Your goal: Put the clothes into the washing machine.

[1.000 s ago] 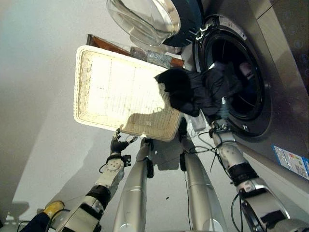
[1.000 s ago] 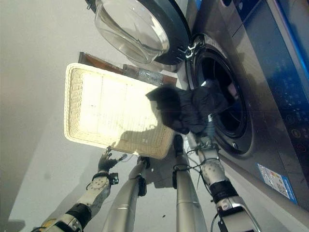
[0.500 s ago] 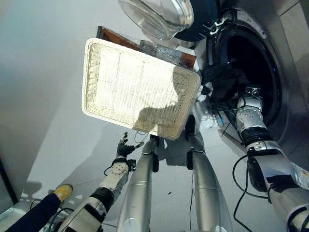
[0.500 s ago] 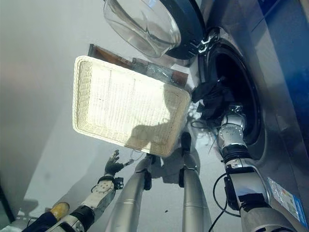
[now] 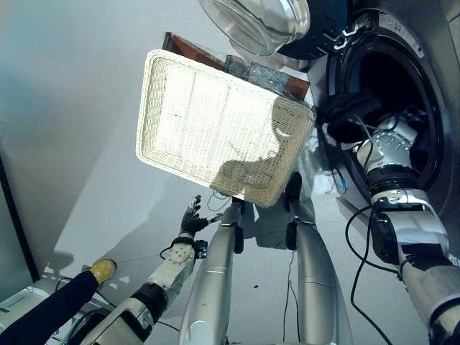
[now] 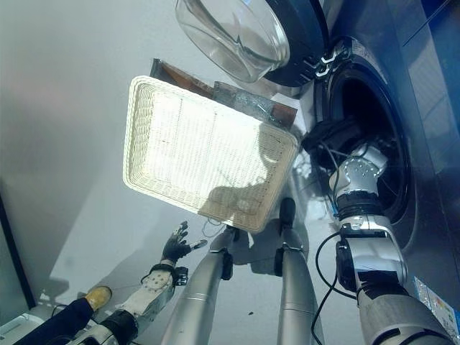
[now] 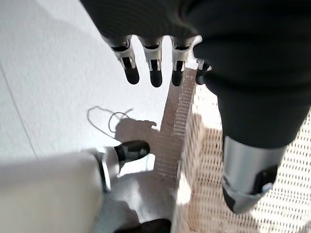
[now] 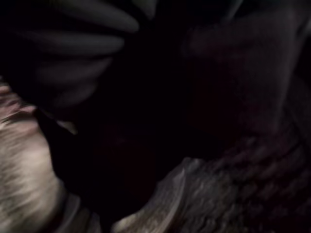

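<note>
The right hand (image 5: 394,140) is at the mouth of the washer (image 5: 417,93), its wrist level with the door ring. A dark garment (image 5: 350,118) is bunched just beside it, draped over the lower lip of the opening, part in the drum and part hanging out. The right wrist view is nearly all dark cloth, so I cannot tell whether the fingers are clenched on the garment or released.

The left hand (image 7: 160,63) hangs low, well apart from the washer, fingers straight and spread, holding nothing. Ahead of it is the near edge of the wicker basket (image 5: 215,129), which looks emptied of clothes. The glass door (image 5: 251,21) stands swung open beyond the basket.

The garment looks soft, light and limp. It should fold wherever it is pressed, and it may snag or slide back over the lip if let go too early. The best hold is probably the thick bunched middle, not a loose edge, so that the trailing part follows the right hand into the drum.
</note>
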Controlling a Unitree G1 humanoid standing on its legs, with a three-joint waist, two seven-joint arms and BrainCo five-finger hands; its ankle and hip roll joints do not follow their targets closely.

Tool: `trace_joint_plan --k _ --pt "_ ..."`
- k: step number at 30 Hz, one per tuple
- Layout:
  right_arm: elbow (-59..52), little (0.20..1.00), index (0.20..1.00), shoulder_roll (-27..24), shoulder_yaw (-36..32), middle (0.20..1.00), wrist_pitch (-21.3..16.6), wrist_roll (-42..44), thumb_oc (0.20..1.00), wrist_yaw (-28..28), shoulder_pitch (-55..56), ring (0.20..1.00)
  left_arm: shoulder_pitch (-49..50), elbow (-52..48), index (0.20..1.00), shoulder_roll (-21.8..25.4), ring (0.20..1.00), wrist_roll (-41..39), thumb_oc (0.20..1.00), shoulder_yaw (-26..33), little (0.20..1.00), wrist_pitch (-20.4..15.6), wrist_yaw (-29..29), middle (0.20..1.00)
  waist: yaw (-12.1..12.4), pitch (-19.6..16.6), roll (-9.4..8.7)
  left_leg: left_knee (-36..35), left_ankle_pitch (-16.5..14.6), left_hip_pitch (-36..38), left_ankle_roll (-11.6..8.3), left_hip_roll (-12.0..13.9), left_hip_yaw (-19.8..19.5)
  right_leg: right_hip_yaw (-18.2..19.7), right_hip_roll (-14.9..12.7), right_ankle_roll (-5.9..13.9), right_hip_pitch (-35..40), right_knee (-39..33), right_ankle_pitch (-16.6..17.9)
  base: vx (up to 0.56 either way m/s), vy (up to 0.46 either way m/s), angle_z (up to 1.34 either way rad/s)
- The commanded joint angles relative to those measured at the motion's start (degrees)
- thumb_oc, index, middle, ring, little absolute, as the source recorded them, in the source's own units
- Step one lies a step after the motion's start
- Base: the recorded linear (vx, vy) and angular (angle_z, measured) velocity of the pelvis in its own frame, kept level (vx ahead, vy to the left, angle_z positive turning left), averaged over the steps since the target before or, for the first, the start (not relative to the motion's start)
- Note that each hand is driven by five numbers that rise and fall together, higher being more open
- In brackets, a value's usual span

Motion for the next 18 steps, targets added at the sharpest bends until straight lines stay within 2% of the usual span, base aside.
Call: trace_joint_plan --k 1,2,4,6,7,9,10,11,13,14,15,16,17,18 --pt "-5.7 0.2 0.2 -14.9 -2.8 0.2 -17.0 -6.3 0.2 -5.0 -0.2 0.2 4.8 0.8 1.0 -0.3 1.0 -1.0 1.0 2.1 1.0 0.8 -1.9 1.0 -4.6 -1.3 4.89 0.2 -1.0 1.4 0.7 -2.3 -0.2 -2.9 2.6 2.84 1.8 8.6 -8.6 0.01 0.06 -0.11" --pt "-4.3 0.2 0.2 -17.8 -3.7 0.2 -18.9 -10.3 0.2 -10.3 -0.3 0.2 5.0 1.4 1.0 -0.1 1.0 -1.2 1.0 2.8 1.0 1.0 -2.7 1.0 -5.1 -1.3 4.66 0.6 -0.9 1.6 0.65 -2.2 0.2 -2.9 2.4 2.7 2.0 8.3 -7.9 0.03 0.056 -0.14" --pt "-0.5 0.2 0.2 -21.9 -4.8 0.2 -21.6 -14.7 0.2 -17.0 0.4 0.2 5.5 2.3 1.0 0.3 1.0 -1.2 1.0 3.5 1.0 1.3 -3.8 1.0 -5.9 -1.3 4.21 1.6 -2.2 2.7 0.47 -2.3 0.5 -2.6 2.1 2.76 3.0 8.7 -8.6 0.04 0.048 -0.15" --pt "4.4 0.2 0.2 -26.4 -6.1 0.2 -22.3 -20.6 0.2 -25.9 1.8 0.2 5.8 2.5 1.0 0.6 1.0 -1.5 1.0 3.8 1.0 1.6 -4.6 1.0 -6.8 -1.3 3.78 2.4 -2.5 3.1 0.28 -2.1 0.9 -2.2 1.9 2.72 3.6 8.6 -8.2 0.04 0.044 -0.09" --pt "5.9 0.2 0.2 -27.6 -6.4 0.2 -22.4 -22.4 0.2 -28.5 2.3 0.2 5.8 2.4 1.0 0.7 1.0 -1.6 1.0 3.7 1.0 1.6 -4.7 1.0 -7.0 -1.3 3.69 2.7 -2.7 3.3 0.24 -2.1 1.0 -2.1 1.8 2.72 3.8 8.7 -8.4 0.0 0.038 -0.02" --pt "9.0 0.2 0.2 -30.4 -7.2 0.2 -21.2 -27.9 0.2 -39.9 4.0 0.2 5.6 1.6 1.0 0.9 1.0 -2.3 1.0 3.4 1.0 2.0 -5.0 1.0 -7.6 -1.3 3.59 3.2 -2.8 3.3 0.17 -1.8 1.5 -1.7 1.8 2.75 3.9 8.7 -8.1 0.0 0.032 -0.01" --pt "9.2 0.2 0.2 -30.7 -7.4 0.2 -20.8 -28.6 0.2 -41.6 4.2 0.2 5.5 1.4 1.0 1.0 1.0 -2.4 1.0 3.4 1.0 2.0 -5.0 1.0 -7.6 -1.3 3.61 3.1 -2.3 3.0 0.21 -1.7 1.6 -1.7 1.8 2.69 3.6 8.5 -7.5 0.0 0.0 0.0" --pt "9.3 0.2 0.2 -30.5 -7.8 0.2 -18.0 -29.6 0.2 -47.1 6.0 0.2 5.2 0.4 1.0 1.1 1.0 -3.1 1.0 2.7 1.0 2.4 -4.7 1.0 -7.7 -1.3 3.7 3.7 -3.0 3.2 0.31 -1.7 1.8 -1.3 1.5 2.77 3.9 9.0 -8.2 0.0 0.0 0.0" --pt "8.8 0.2 0.2 -29.7 -8.0 0.2 -16.9 -27.1 0.2 -46.8 6.6 0.2 5.0 -0.3 1.0 1.2 1.0 -3.1 1.0 2.6 1.0 2.6 -4.7 1.0 -7.4 -1.3 3.85 3.6 -2.2 2.6 0.48 -1.7 1.9 -1.4 1.5 2.72 3.4 8.8 -7.4 0.0 0.0 0.0" --pt "6.3 0.2 0.2 -27.3 -8.1 0.2 -14.4 -19.8 0.2 -41.2 7.5 0.2 4.7 -1.4 1.0 1.2 1.0 -3.5 1.0 2.0 1.0 3.1 -4.3 1.0 -7.2 -1.3 4.12 3.7 -3.0 3.0 0.66 -2.0 1.8 -1.4 1.3 2.83 3.8 9.1 -8.3 0.0 0.0 0.0" --pt "5.9 0.2 0.2 -27.0 -8.4 0.2 -13.6 -16.9 0.2 -38.4 7.7 0.2 4.6 -1.5 1.0 1.3 1.0 -3.5 1.0 2.1 1.0 3.2 -4.2 1.0 -7.2 -1.3 4.12 3.5 -2.4 2.6 0.71 -1.9 1.8 -1.4 1.3 2.77 3.5 8.8 -7.6 0.0 0.0 0.0" --pt "5.3 0.2 0.2 -26.0 -8.4 0.2 -10.3 -11.4 0.2 -33.6 8.3 0.2 4.5 -1.6 1.0 1.3 1.0 -3.6 1.0 1.9 1.0 3.4 -4.1 1.0 -7.1 -1.3 4.17 3.7 -2.9 3.0 0.7 -2.1 1.7 -1.4 1.2 2.85 3.8 9.1 -8.2 0.0 0.0 0.0" --pt "5.3 0.821 0.821 -24.5 -8.5 0.821 -2.5 -0.5 0.821 -23.1 9.2 0.821 4.1 -1.7 1.0 1.3 1.0 -3.8 1.0 1.7 1.0 3.6 -4.0 1.0 -6.9 -1.3 4.29 3.6 -2.8 2.8 0.72 -2.2 1.6 -1.4 1.1 2.85 3.7 9.0 -8.1 0.0 0.0 0.0" --pt "5.3 0.821 0.821 -24.5 -8.5 0.821 -2.5 -0.5 0.821 -23.1 9.2 0.821 4.1 -1.7 1.0 1.3 1.0 -3.8 1.0 1.7 1.0 3.6 -4.0 1.0 -6.9 -1.3 4.29 3.6 -2.8 2.8 0.72 -2.2 1.6 -1.4 1.1 2.85 3.7 9.0 -8.1 -0.05 -0.015 0.1"
